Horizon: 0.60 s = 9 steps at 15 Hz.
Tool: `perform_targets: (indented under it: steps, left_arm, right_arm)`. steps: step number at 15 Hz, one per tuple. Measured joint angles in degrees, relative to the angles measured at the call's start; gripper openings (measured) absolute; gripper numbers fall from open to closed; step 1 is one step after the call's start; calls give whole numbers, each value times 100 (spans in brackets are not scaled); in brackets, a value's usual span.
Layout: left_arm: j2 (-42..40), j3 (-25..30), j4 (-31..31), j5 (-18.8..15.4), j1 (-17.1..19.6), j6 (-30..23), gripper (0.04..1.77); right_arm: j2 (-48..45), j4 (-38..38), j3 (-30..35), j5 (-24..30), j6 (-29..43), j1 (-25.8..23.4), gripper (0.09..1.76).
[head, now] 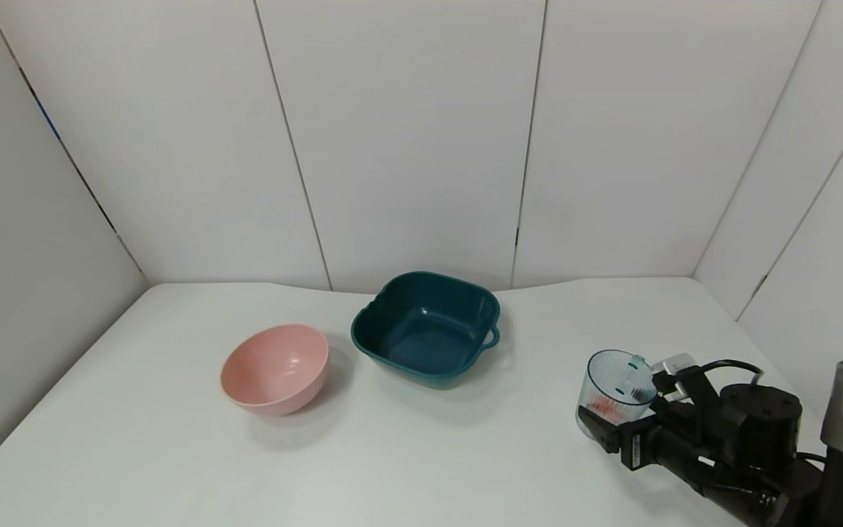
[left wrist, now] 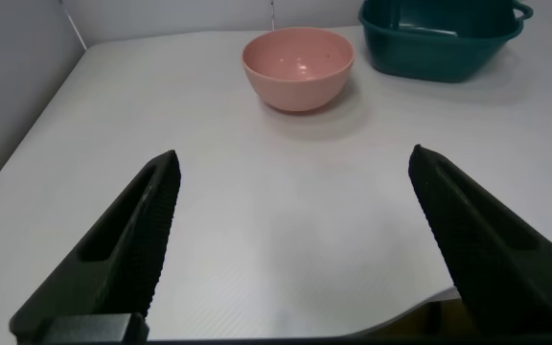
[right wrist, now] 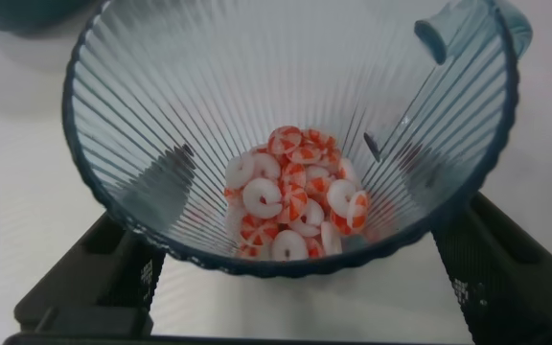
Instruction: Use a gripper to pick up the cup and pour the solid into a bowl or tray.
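Near the table's (head: 173, 454) right front edge, the right black claw tool (head: 623, 417) stands wide open with its jaws on either side of the small ribbed pale-blue transparent plastic cup (head: 615, 388), not visibly clamped. The white and orange-red ring pieces (right wrist: 295, 196) lie at the cup's bottom. The left tool (left wrist: 290, 249) hangs open and empty over the left front. Farther back, mid-table, the round pink bowl (head: 275, 369) and dark teal squarish plastic dish (head: 427, 327) sit empty, so grasping, lifting and pouring all remain.

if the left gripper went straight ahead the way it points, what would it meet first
Probably the back wall, passing above the round pink plastic bowl, which sits nearly centred ahead of the open left gripper, with bare white table between, though depth is uncertain.
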Motion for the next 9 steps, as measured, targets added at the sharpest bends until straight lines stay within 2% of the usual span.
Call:
perform_targets:
  steps: [9]
  left_arm:
    - [0,0,0,0,0,0,172]
  right_arm:
    - [33,0,-65,-9,83,16,171]
